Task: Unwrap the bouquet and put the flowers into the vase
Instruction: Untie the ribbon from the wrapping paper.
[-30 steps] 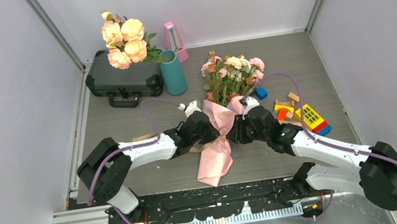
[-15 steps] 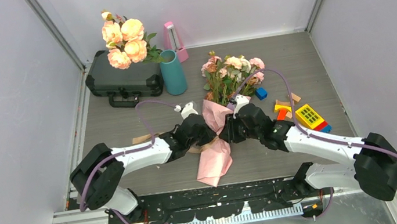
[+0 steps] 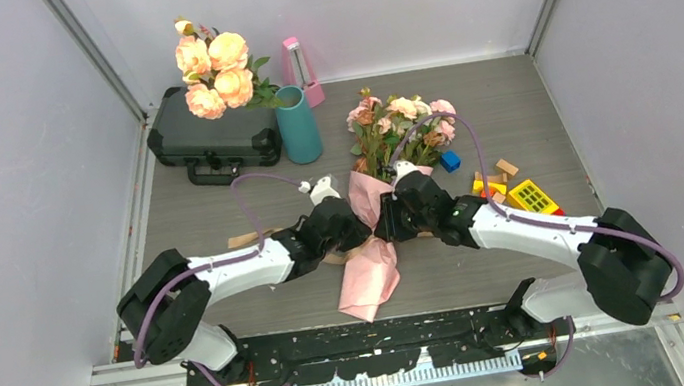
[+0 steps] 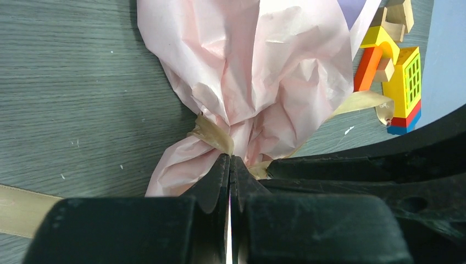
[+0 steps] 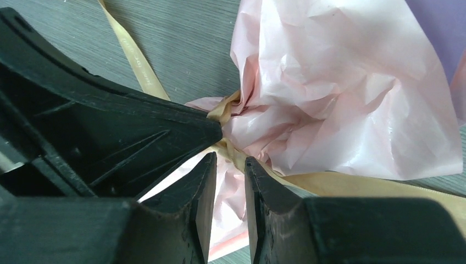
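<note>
Top external view: the bouquet [image 3: 366,200] is noted lying on the desk [image 3: 209,212] with its long axis near-to-far, flowers [image 3: 399,124] at the far end and the paper tail toward the arm bases. The ribbon [image 4: 211,133] tie at mid-length is flanked by both hands, about equally near. The left hand [image 4: 229,159] is seen pressed together at the knot, though whether ribbon is caught cannot be told. The right hand [image 5: 229,162] is held narrowly spread, a strand running into its gap; the vase [image 3: 298,123] is stood upright far-left of the flowers, nearer the left arm, and toy blocks [image 3: 531,199] are scattered to the right.
</note>
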You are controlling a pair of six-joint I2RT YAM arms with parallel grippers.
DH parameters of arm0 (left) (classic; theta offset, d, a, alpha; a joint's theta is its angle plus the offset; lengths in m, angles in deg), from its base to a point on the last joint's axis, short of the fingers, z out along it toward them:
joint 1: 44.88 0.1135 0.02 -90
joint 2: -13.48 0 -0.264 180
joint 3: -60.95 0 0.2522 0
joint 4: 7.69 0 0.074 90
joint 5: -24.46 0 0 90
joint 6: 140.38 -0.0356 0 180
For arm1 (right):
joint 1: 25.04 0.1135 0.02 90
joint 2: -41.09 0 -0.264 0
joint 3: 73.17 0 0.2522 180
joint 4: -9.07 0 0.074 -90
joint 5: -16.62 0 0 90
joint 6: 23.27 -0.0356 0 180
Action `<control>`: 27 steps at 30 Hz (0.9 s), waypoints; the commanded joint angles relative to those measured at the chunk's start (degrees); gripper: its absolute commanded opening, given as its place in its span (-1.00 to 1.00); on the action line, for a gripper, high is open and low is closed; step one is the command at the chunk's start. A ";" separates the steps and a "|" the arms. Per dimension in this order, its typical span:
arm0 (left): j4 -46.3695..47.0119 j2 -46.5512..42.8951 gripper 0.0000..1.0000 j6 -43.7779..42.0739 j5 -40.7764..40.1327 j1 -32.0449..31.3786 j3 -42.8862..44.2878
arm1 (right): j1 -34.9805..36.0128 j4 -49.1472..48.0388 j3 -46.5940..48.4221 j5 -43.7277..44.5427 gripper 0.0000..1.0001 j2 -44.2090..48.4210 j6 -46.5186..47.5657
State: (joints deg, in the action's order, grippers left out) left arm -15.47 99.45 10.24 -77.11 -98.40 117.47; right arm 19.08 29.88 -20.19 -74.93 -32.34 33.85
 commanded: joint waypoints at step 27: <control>0.36 -3.61 -1.00 -1.41 -0.30 2.66 -1.40 | -0.78 -1.26 0.39 5.34 -1.00 1.21 -0.11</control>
State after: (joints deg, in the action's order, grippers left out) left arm -15.74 98.66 9.21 -76.92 -97.41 116.97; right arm 18.34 30.21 -18.92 -73.85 -36.10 34.02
